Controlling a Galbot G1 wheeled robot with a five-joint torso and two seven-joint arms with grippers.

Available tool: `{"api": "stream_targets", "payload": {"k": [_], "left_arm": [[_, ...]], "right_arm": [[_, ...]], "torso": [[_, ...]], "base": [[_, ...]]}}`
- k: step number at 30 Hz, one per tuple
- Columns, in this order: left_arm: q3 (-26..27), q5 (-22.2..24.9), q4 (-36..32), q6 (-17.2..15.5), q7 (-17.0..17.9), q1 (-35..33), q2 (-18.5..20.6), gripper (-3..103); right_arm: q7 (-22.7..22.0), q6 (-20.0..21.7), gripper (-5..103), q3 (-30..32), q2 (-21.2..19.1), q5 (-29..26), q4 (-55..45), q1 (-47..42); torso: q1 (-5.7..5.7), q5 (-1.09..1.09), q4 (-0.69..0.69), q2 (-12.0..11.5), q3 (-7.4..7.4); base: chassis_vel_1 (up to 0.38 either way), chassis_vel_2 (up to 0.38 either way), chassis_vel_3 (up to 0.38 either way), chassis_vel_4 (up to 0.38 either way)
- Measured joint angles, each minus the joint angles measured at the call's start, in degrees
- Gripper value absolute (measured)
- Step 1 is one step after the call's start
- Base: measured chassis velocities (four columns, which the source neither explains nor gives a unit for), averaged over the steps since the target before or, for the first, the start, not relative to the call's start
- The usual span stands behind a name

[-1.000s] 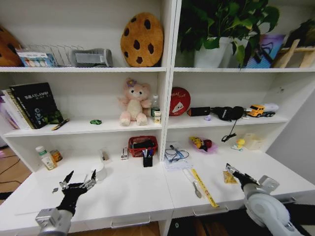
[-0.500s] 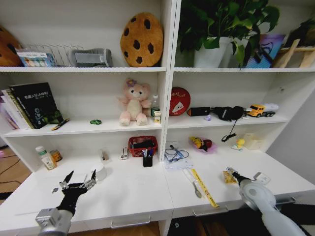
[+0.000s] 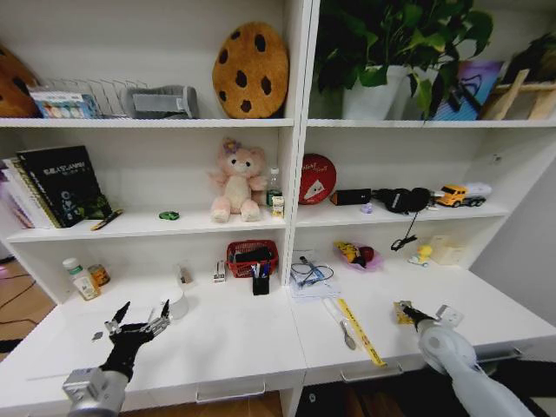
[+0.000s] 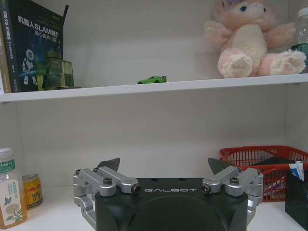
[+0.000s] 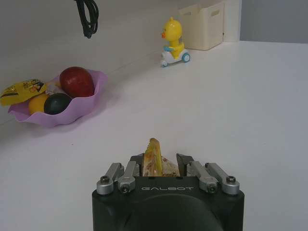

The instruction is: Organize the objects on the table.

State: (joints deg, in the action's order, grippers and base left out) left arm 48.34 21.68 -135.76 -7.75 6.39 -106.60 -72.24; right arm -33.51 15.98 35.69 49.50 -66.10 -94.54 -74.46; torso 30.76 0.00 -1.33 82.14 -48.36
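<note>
A small orange-yellow snack packet (image 5: 155, 161) stands on edge between the fingers of my right gripper (image 5: 156, 163), which is still closing on it low over the white table (image 3: 243, 339), right of centre. In the head view the packet (image 3: 401, 313) shows at the tip of that gripper (image 3: 408, 313). My left gripper (image 3: 139, 326) hovers open over the table's left part with nothing in it, its fingers (image 4: 109, 164) spread wide. A tiny green toy car (image 4: 152, 79) sits on the shelf above. Pens stand in a black holder (image 3: 261, 280).
A yellow ruler (image 3: 360, 332) and a spoon (image 3: 343, 328) lie left of the right gripper. Ahead of it are a purple fruit bowl (image 5: 98, 91), a yellow duck toy (image 5: 173, 41) and a cream box (image 5: 204, 24). A red basket (image 3: 252, 257) and a bottle (image 3: 80, 278) stand at the back.
My right arm has moved down and its gripper is closing on the snack packet. The left arm has not moved.
</note>
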Motion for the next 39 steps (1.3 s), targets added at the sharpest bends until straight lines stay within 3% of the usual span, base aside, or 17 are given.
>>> {"api": "stream_targets", "payload": {"k": [6,12,15,16,18,19,21,22,25,39], "left_arm": [[0.0,0.0,0.0,0.0,0.0,0.0,0.0,100],[0.0,0.0,0.0,0.0,0.0,0.0,0.0,100],[0.0,0.0,0.0,0.0,0.0,0.0,0.0,100],[0.0,0.0,0.0,0.0,0.0,0.0,0.0,100],[0.0,0.0,0.0,0.0,0.0,0.0,0.0,100],[0.0,0.0,0.0,0.0,0.0,0.0,0.0,100],[0.0,0.0,0.0,0.0,0.0,0.0,0.0,100],[0.0,0.0,0.0,0.0,0.0,0.0,0.0,100],[0.0,0.0,0.0,0.0,0.0,0.0,0.0,100],[0.0,0.0,0.0,0.0,0.0,0.0,0.0,100]], "right_arm": [[1.5,-1.2,16,-1.2,0.0,3.7,1.1,0.3],[6.2,-3.1,2,0.2,-0.4,8.8,0.9,-1.2],[8.4,-3.7,1,1.0,-0.8,9.4,-0.2,-2.2],[11.0,-5.0,0,2.0,-1.3,10.9,-1.1,-3.3],[15.8,-9.5,0,3.1,-1.8,17.9,-1.1,-4.5],[15.8,-9.5,0,3.1,-1.8,17.9,-1.1,-4.5],[19.7,-13.0,0,4.3,-2.5,24.0,-2.2,-6.0],[19.7,-13.0,0,4.3,-2.5,24.0,-2.2,-6.0],[25.7,-13.5,0,6.4,-4.0,25.9,-7.0,-8.3],[27.8,-13.8,0,5.9,-6.0,23.8,-8.6,-6.2]], "torso": [[0.00,0.00,0.00,0.0,0.00],[0.00,0.01,0.00,0.0,0.00],[0.00,0.00,-0.01,0.0,0.00],[-0.01,-0.01,-0.01,0.0,0.00],[-0.01,0.00,0.00,0.0,0.00],[-0.01,0.00,0.00,0.0,0.00],[-0.01,0.01,-0.01,0.0,0.00],[-0.01,0.01,-0.01,0.0,0.00],[-0.01,-0.01,0.00,0.0,0.01],[-0.01,0.02,0.01,0.0,0.00]], "base": [[0.000,0.000,0.000,0.000],[0.000,0.000,0.000,0.000],[0.000,0.000,0.000,0.000],[0.000,0.000,0.000,0.000],[0.000,0.000,0.000,0.000],[0.000,0.000,0.000,0.000],[0.000,0.000,0.000,0.000],[0.000,0.000,0.000,0.000],[0.000,0.000,0.000,0.000],[-0.052,-0.053,0.060,0.055]]}}
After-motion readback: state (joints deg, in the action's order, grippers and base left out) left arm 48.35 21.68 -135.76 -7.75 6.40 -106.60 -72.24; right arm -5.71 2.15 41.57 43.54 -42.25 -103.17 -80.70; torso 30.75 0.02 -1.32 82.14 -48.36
